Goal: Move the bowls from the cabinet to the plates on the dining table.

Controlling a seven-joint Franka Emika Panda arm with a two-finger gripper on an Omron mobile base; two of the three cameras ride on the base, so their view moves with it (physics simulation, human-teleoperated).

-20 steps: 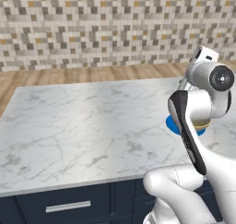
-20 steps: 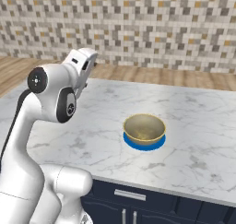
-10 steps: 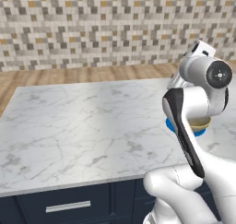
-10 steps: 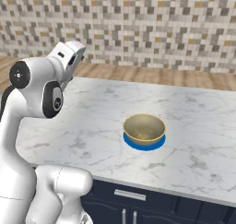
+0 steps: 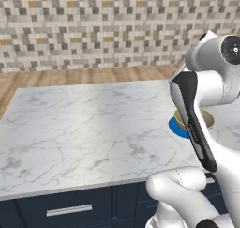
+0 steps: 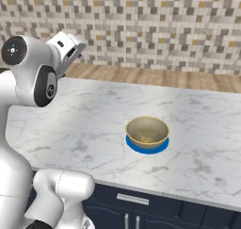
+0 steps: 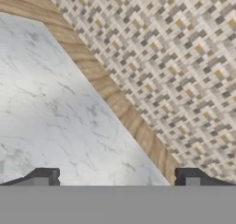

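On the surface (image 6: 84,124): a bowl (image 6: 147,131) sits on the blue plate (image 6: 148,147).
Your gripper (image 7: 115,177) is spread wide, holding nothing, above the marble.

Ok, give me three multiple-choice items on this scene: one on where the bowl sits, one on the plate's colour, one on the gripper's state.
1. Where is the bowl?
A. On the plate
B. On the wooden floor
C. Held in the gripper

2. What colour is the plate under it?
A. Red
B. Blue
C. Black

3. How do the gripper's jaws stand?
A. Shut on the bowl
B. Shut on nothing
C. Open and empty

Answers: 1 A, a blue rim shows around its base on the dining table; 2 B, bright blue in both base views; 3 C, the hand view shows the tips wide apart with nothing between.
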